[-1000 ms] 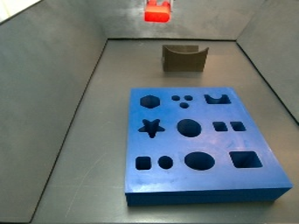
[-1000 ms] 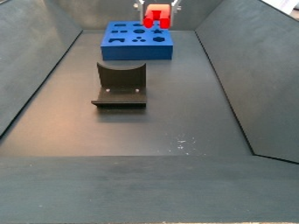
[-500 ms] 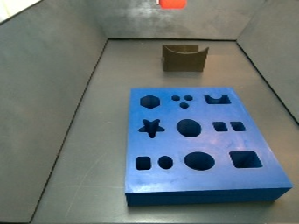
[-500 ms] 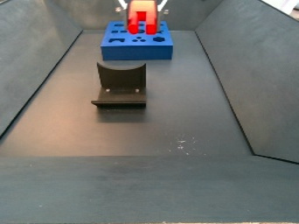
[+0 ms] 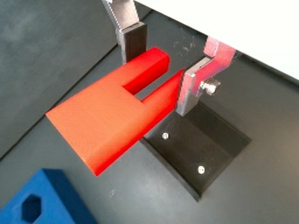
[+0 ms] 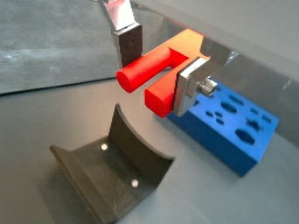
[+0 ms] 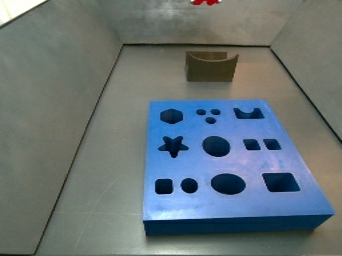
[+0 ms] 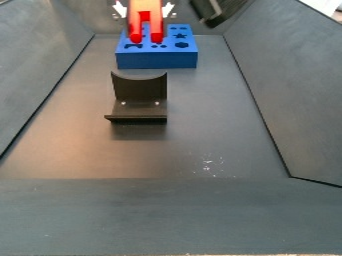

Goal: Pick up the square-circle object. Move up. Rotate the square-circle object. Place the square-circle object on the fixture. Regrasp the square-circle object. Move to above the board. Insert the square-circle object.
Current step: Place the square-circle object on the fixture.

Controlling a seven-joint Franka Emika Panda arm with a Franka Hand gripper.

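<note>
My gripper [image 5: 163, 63] is shut on the square-circle object [image 5: 111, 118], a bright red block with two prongs, one round and one square. The silver fingers [image 6: 191, 85] clamp across its pronged end in both wrist views. It hangs in the air, well above the floor. In a side view the red block [image 8: 147, 22] stands upright between the fingers, in front of the blue board [image 8: 158, 50]. Only a red sliver [image 7: 203, 3] shows at the upper edge of a side view. The fixture [image 8: 138, 95] stands below on its dark base plate [image 5: 198, 149], its curved notch [image 6: 111, 166] bare.
The blue board [image 7: 230, 165] with its dark cut-outs lies flat on the grey floor, apart from the fixture [image 7: 210, 65]. Sloping grey walls [image 8: 40, 90] enclose the floor on both sides. A dark part of the arm [image 8: 214, 10] shows at the upper edge.
The gripper has moved sideways with the red block, which has nearly left a side view's upper edge. In a side view it shifted left and now stands upright.
</note>
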